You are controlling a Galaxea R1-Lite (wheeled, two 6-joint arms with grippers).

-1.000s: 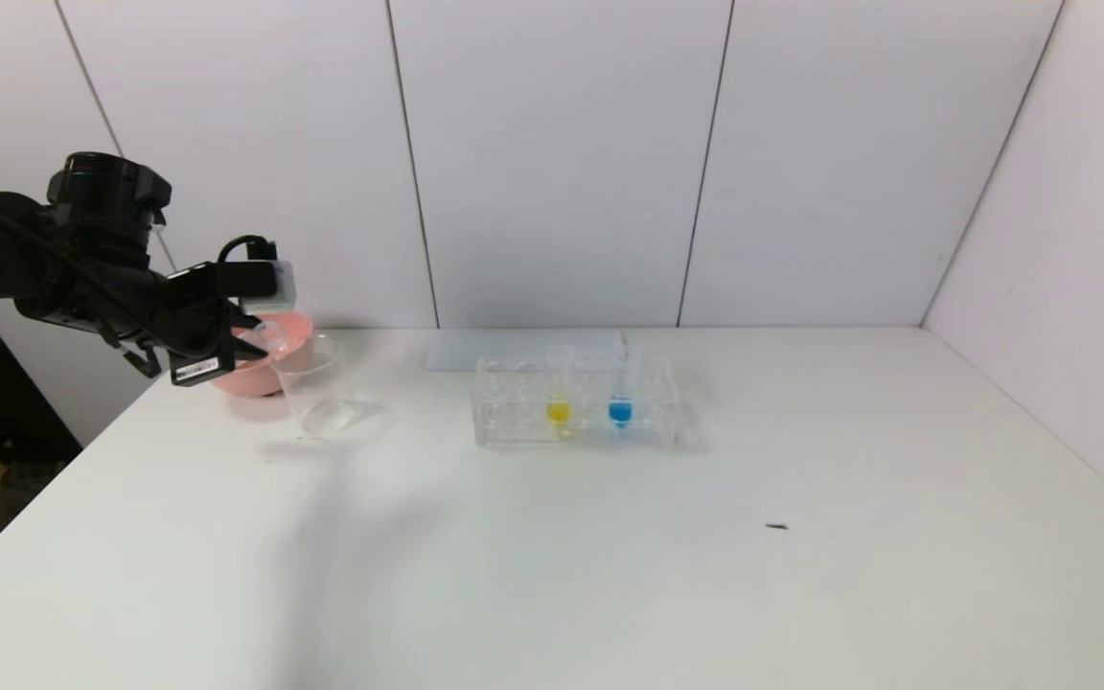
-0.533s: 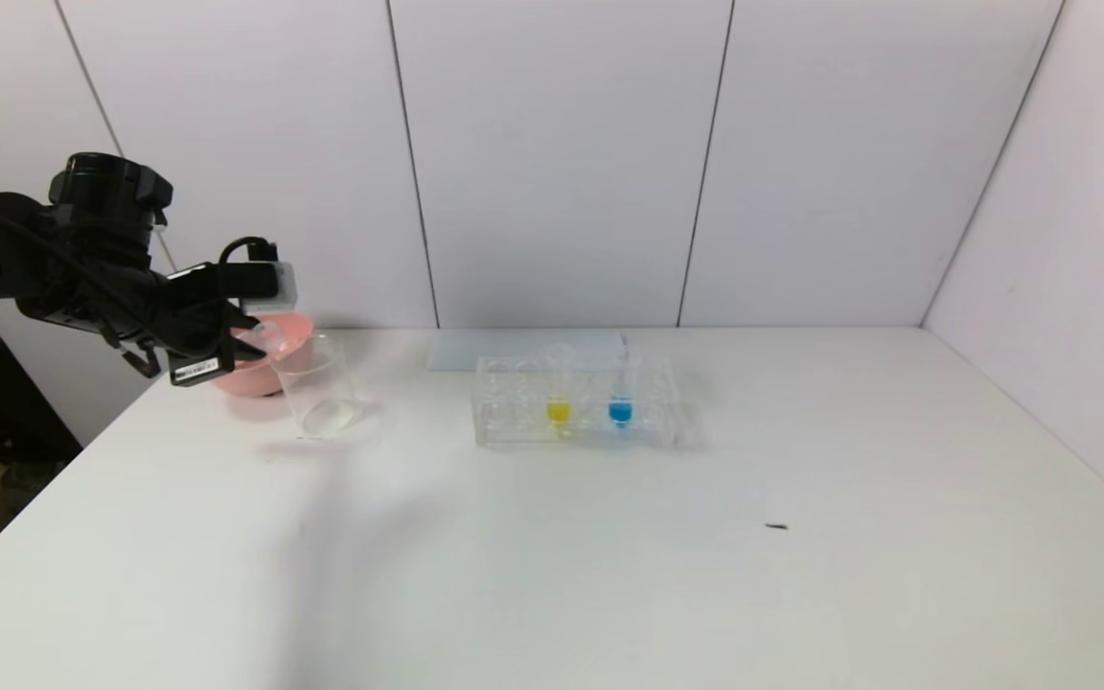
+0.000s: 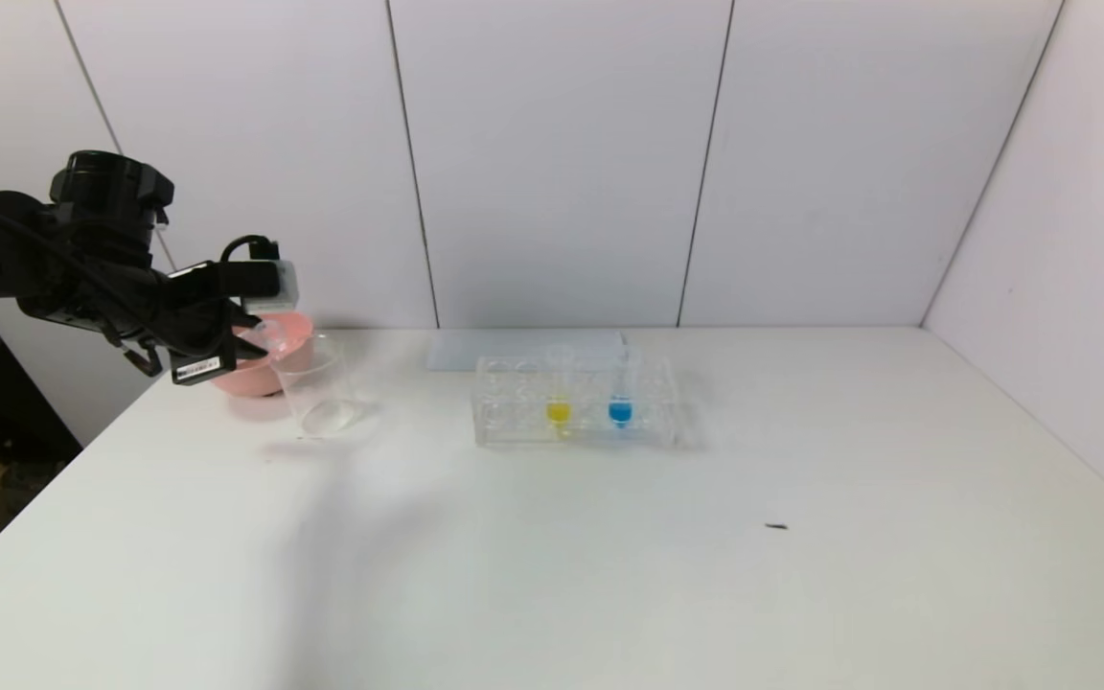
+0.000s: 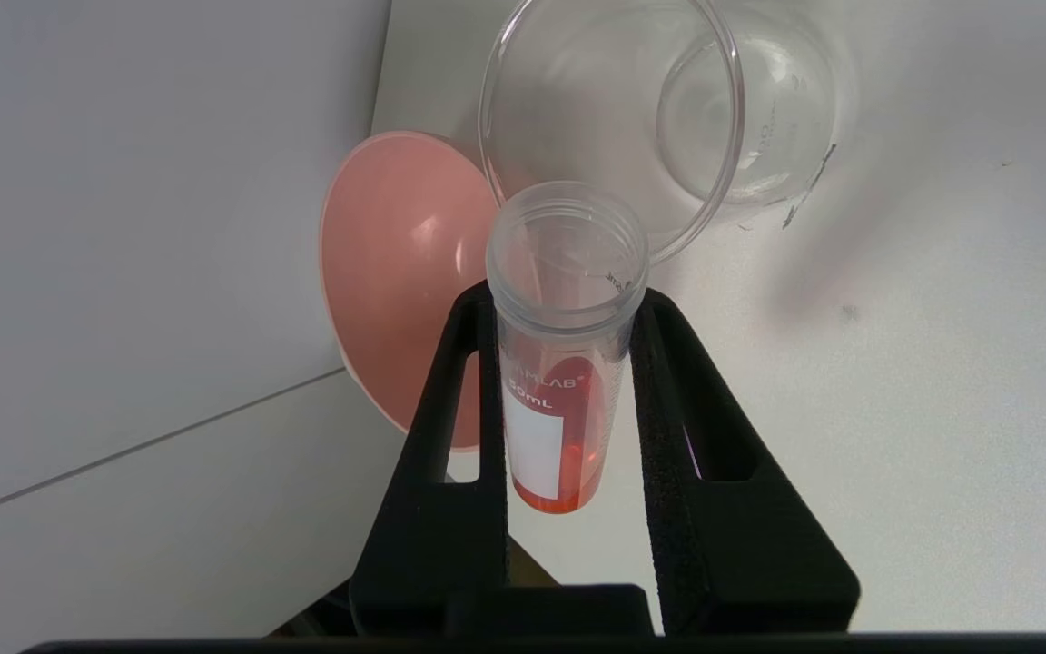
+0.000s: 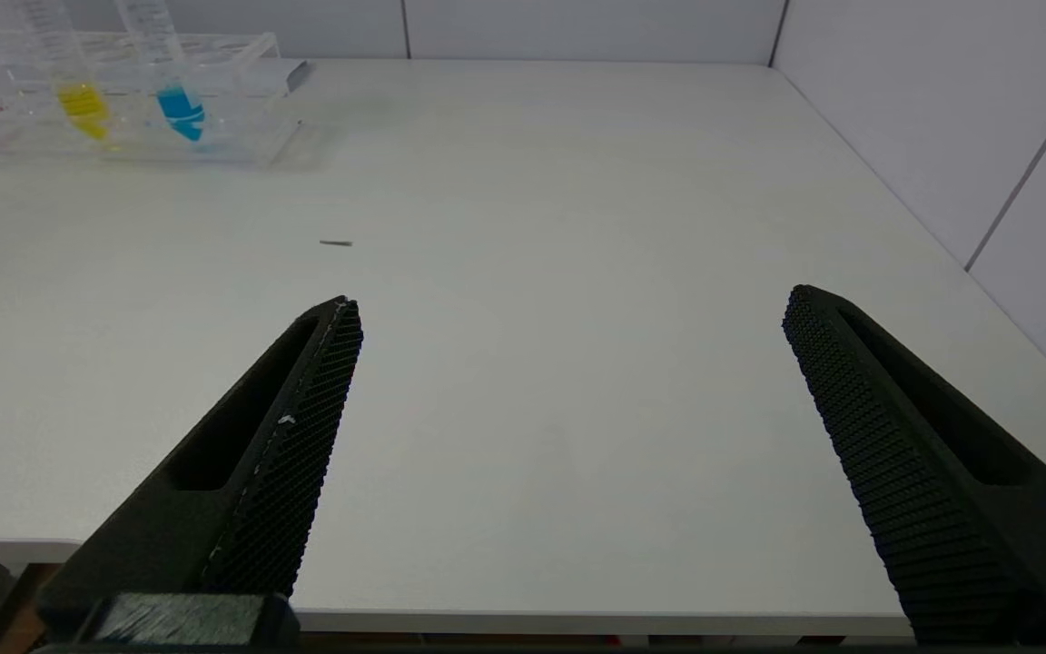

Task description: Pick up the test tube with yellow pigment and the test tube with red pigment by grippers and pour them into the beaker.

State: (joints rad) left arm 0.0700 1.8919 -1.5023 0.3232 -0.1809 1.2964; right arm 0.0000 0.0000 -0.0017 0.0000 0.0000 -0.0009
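Note:
My left gripper [image 3: 250, 337] is shut on the test tube with red pigment [image 4: 559, 400]. It holds the tube tilted at the table's far left, with the open mouth at the rim of the beaker [image 3: 317, 383]. The red-orange liquid sits in the tube's lower part. The beaker [image 4: 714, 118] looks clear inside. The test tube with yellow pigment [image 3: 559, 402] stands in the clear rack [image 3: 514, 412] at mid-table, and also shows in the right wrist view [image 5: 78, 91]. My right gripper [image 5: 573, 309] is open and empty above the table's front edge, out of the head view.
A pink bowl [image 3: 269, 376] stands just behind the beaker and shows beside the tube [image 4: 405, 272]. A blue-liquid tube [image 3: 620, 407] stands in the rack next to the yellow one. A small dark speck [image 3: 776, 526] lies on the white table.
My left gripper with the red tube has stayed still by the beaker. Nothing has moved.

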